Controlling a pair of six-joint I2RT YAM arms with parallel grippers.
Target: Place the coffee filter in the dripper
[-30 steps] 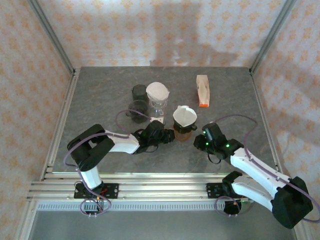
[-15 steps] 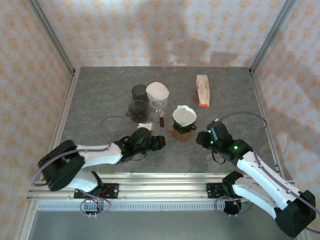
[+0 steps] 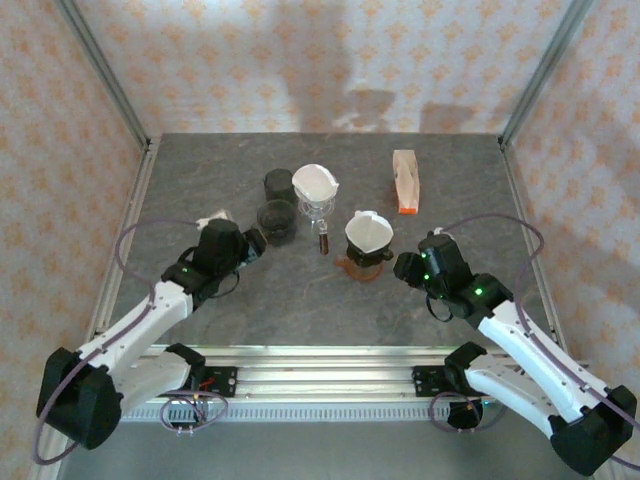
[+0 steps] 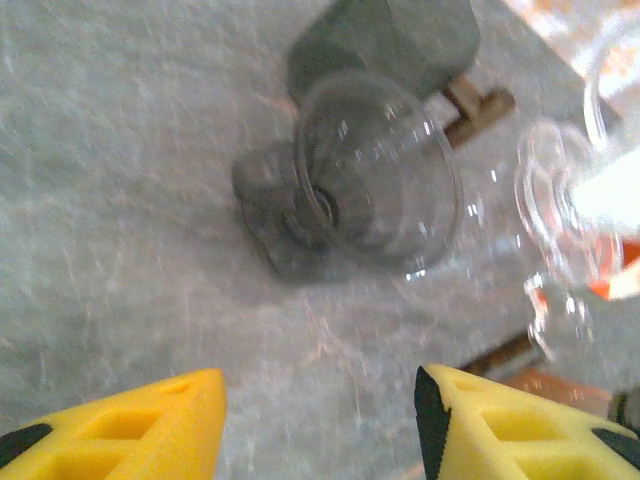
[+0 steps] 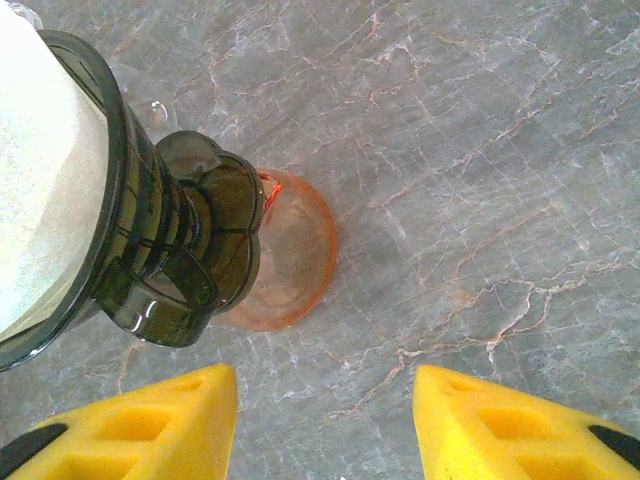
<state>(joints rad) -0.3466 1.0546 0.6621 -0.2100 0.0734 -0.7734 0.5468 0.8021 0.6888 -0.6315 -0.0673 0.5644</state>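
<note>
A white coffee filter (image 3: 368, 231) sits open inside a dark dripper (image 3: 364, 256) on an orange saucer (image 3: 350, 268). In the right wrist view the filter (image 5: 45, 170) fills the dripper (image 5: 165, 250) at the left, above the saucer (image 5: 290, 250). My right gripper (image 3: 403, 268) (image 5: 325, 415) stands open and empty just right of the dripper, apart from it. My left gripper (image 3: 255, 240) (image 4: 320, 420) is open and empty, facing a smoked glass dripper (image 3: 277, 220) (image 4: 375, 185). Another white filter (image 3: 316, 184) rests on a clear glass stand (image 4: 560, 200).
A dark cup (image 3: 277, 183) (image 4: 385, 40) stands behind the smoked glass. A small brown piece (image 3: 323, 241) lies between the stand and the dark dripper. A white and orange filter pack (image 3: 405, 181) lies at the back right. Metal frame posts edge the table.
My left arm has swung away from the dark dripper to the left, toward the smoked glass. Both grippers have opened wider. The right gripper has shifted slightly up and right.
</note>
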